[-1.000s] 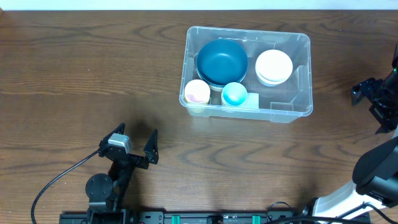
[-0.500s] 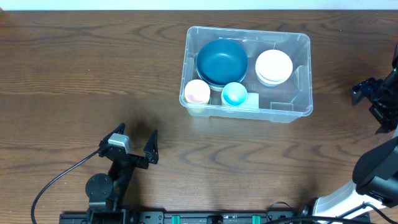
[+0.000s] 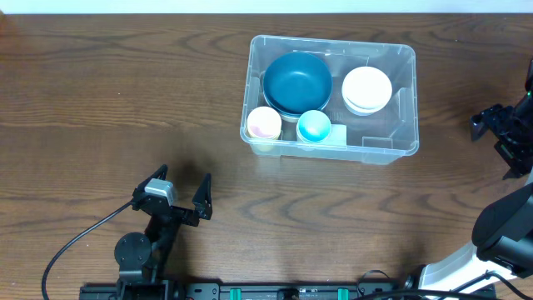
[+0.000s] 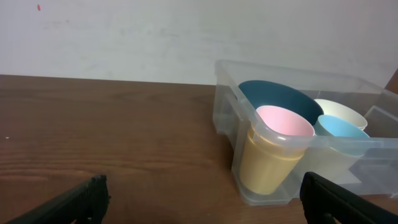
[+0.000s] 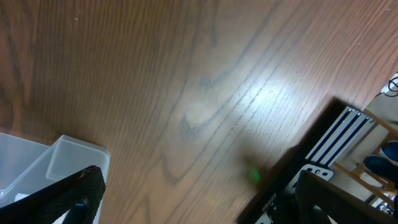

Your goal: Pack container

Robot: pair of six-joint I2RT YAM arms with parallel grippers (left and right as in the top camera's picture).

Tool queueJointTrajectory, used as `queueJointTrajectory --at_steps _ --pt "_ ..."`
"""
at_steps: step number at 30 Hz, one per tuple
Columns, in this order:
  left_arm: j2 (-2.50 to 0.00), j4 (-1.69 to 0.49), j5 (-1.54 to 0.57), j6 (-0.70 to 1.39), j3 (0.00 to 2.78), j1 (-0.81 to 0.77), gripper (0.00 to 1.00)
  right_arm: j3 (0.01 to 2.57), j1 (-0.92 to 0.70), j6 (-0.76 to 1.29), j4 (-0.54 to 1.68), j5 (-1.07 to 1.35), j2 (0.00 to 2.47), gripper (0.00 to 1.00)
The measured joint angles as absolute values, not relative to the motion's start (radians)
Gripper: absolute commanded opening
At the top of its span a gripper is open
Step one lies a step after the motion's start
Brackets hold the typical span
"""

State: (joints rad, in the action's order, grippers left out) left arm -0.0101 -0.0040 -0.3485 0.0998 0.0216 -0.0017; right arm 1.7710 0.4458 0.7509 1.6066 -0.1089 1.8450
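The clear container (image 3: 405,100) stands at the table's far centre-right. It holds a dark blue bowl (image 3: 296,82), stacked white bowls (image 3: 366,89), a yellow cup with a pink inside (image 3: 264,123) and a light blue cup (image 3: 314,126). My left gripper (image 3: 177,193) is open and empty near the front edge, well short of the container. In the left wrist view (image 4: 202,199) it faces the container (image 4: 227,93) and the yellow cup (image 4: 280,149). My right gripper (image 3: 493,137) is open and empty, right of the container. The right wrist view (image 5: 199,193) shows a container corner (image 5: 62,155).
A pale label (image 3: 337,133) is on the container's near wall. The wooden table (image 3: 125,100) is bare to the left. A black cable (image 3: 75,242) trails from the left gripper's wrist. The table edge and a black rail (image 5: 342,143) show in the right wrist view.
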Motion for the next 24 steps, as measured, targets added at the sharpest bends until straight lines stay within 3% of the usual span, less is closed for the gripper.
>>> queueJointTrajectory --at_steps 24 --pt "-0.010 -0.004 -0.348 0.100 0.022 -0.002 0.98 1.771 0.446 0.751 1.606 -0.108 1.832 0.99"
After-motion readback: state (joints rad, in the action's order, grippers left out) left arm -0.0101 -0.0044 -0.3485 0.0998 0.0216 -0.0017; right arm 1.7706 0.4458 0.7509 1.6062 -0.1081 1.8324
